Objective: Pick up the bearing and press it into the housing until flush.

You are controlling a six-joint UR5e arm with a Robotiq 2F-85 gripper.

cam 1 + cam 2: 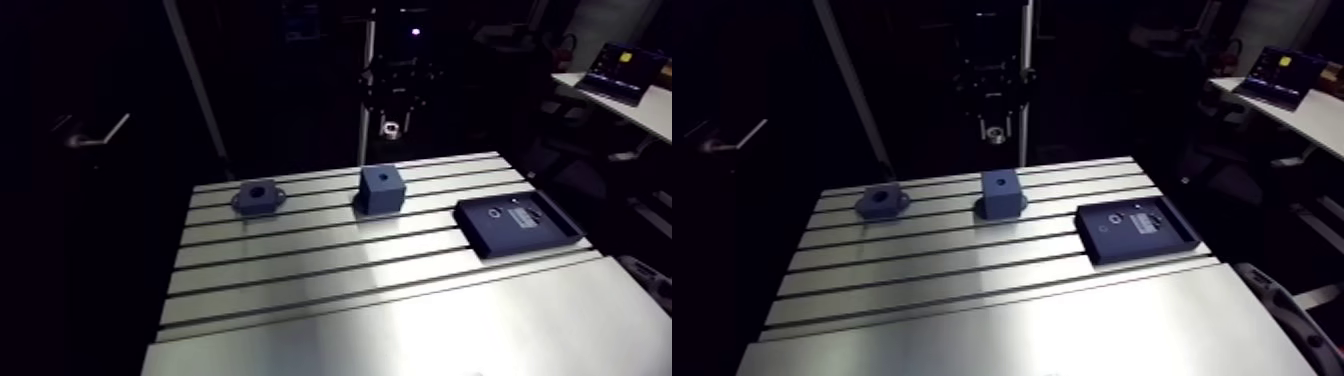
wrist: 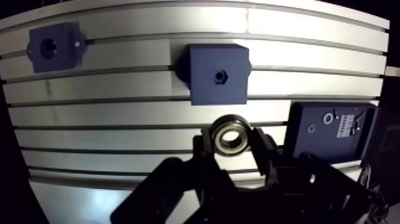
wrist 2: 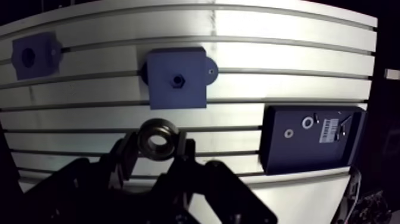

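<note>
The gripper [image 2: 231,140] has its two fingers [image 2: 205,146] squeezed on the shiny ring bearing [image 2: 230,134], held up above the slotted table [image 2: 119,113]. Just ahead sits a blue block [image 2: 218,74]. The round-holed housing [image 2: 52,47] is far left and a flat dark box [image 2: 330,128] lies by the right edge, with wide strips of table between them.

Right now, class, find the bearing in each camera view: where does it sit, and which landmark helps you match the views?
Arm view: the bearing is a small bright ring in the gripper, above the far edge of the table, beyond the square block.
Wrist view: close up, clamped between the fingers, with that block just ahead.
Shared landmark: the square block.
</note>
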